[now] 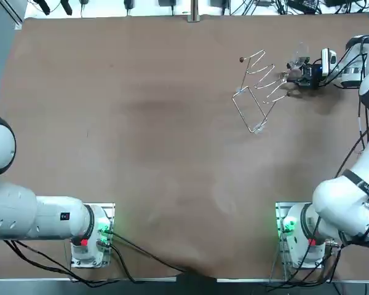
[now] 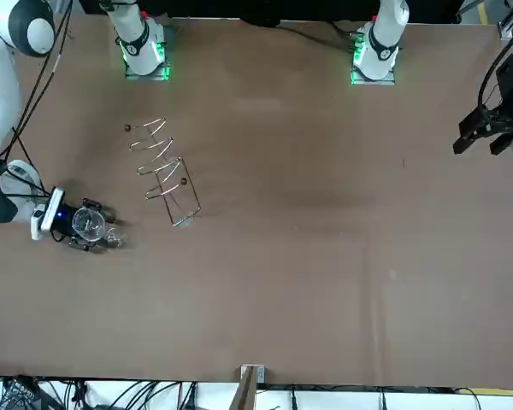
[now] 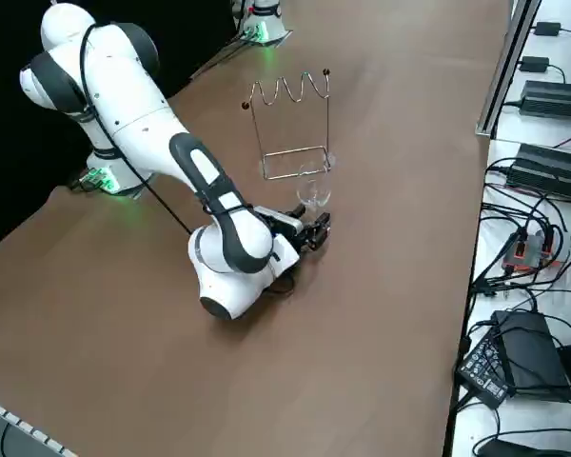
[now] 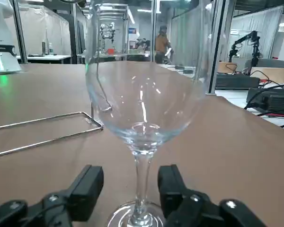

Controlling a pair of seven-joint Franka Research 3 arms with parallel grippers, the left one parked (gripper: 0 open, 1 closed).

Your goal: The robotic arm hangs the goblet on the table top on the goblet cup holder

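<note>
You held the gripper [image 4: 130, 179] low over the counter [image 1: 141, 123], jaws parted either side of the stem, not yet pinching. The goblet [image 4: 144, 90] stood upright near the wire rack [image 3: 293, 129], stem exposed for grasping.

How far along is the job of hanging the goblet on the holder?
Approach looks done: the right claw sits low over the table, the stem of the goblet between its open fingers. In hand: closing on the stem, not yet gripped. Left: lifting the goblet and hanging it on the wire holder, which holds nothing.
</note>
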